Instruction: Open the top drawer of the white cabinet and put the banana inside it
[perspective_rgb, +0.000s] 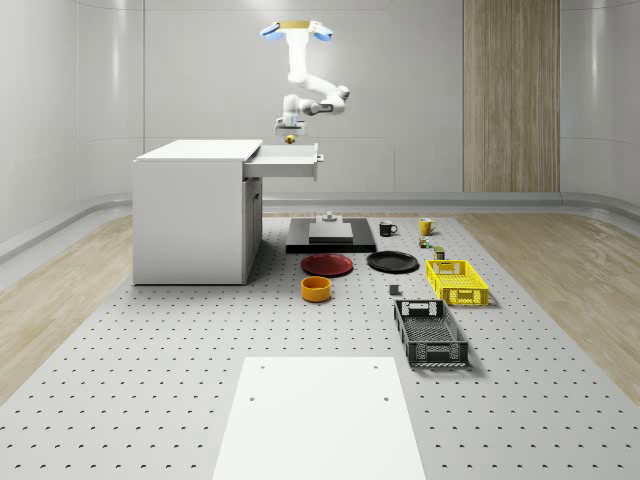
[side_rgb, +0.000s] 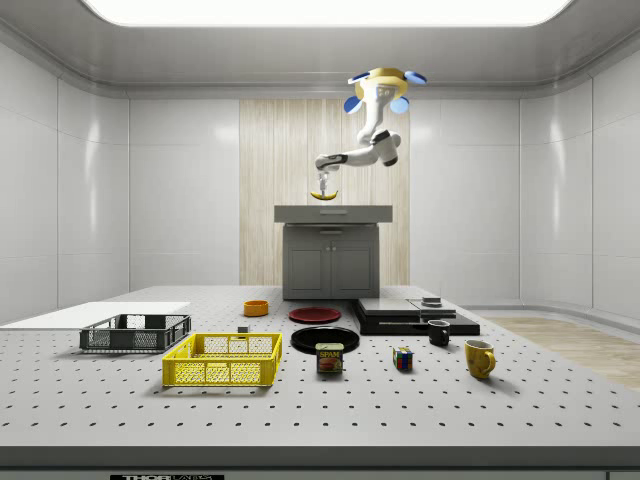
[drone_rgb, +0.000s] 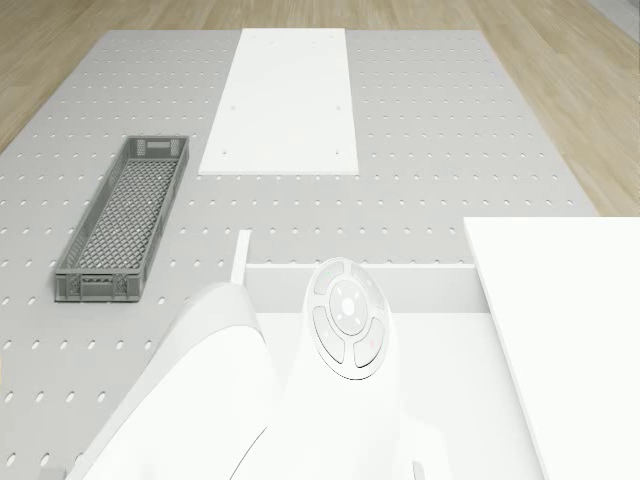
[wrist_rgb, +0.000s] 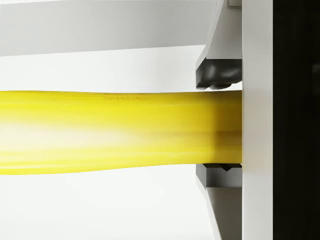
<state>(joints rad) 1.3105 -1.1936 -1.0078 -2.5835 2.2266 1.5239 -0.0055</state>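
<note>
- While the drone (perspective_rgb: 296, 27) is hovering high above the pulled-out top drawer (perspective_rgb: 288, 163) of the white cabinet (perspective_rgb: 195, 215), the arm is reaching down so that the pincer (perspective_rgb: 289, 132) is hanging just over the drawer's open tray.
- Between the closed fingers (wrist_rgb: 216, 75) the banana (wrist_rgb: 110, 131) is being held around its middle, lying across the pincer; I judge this crosswise hold is letting the fruit go down flat into the drawer.
- Since the drawer is standing open already, the opening step looks done, and the lowering and release are what is left.
- From the side view, the banana (side_rgb: 324, 195) is showing as clearly above the cabinet top, with air under it; the whole-scene view is giving this gap less plainly.
- Looking down past the arm, the drone view is showing the drawer's white inside (drone_rgb: 440, 300) and its front wall, so the drone is sitting over the tray.
- On the desk (perspective_rgb: 150, 380) the baskets and dishes are lying well apart from the cabinet.
</note>
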